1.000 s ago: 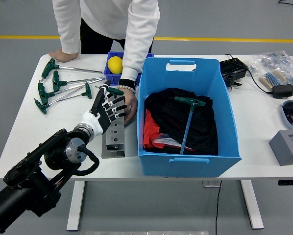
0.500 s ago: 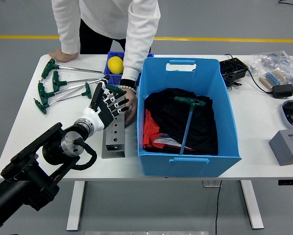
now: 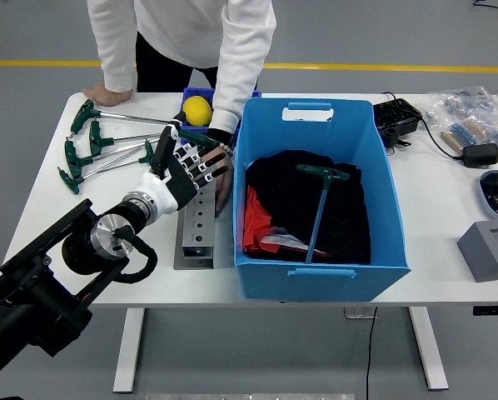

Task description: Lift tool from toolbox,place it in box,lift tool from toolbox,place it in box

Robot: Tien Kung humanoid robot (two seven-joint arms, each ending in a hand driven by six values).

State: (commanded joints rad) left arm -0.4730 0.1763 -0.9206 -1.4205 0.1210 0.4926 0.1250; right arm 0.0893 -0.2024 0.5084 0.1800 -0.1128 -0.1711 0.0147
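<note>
White table, grey floor. Left hand fingers spread, holding nothing, over the far end of the grey tool holder. One T-handle tool already in blue box; the rest lie just left of the hand, shafts pointing at it. A person's hand steadies the holder.

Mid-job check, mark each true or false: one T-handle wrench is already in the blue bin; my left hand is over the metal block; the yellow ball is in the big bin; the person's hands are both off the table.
1. One T-handle wrench lies in the blue bin. True.
2. The left hand is over the metal block. True.
3. The yellow ball is in the big bin. False: it sits in a small blue tray behind the block.
4. The person's hands are off the table. False: one hand rests on the far edge, the other by the block.
</note>
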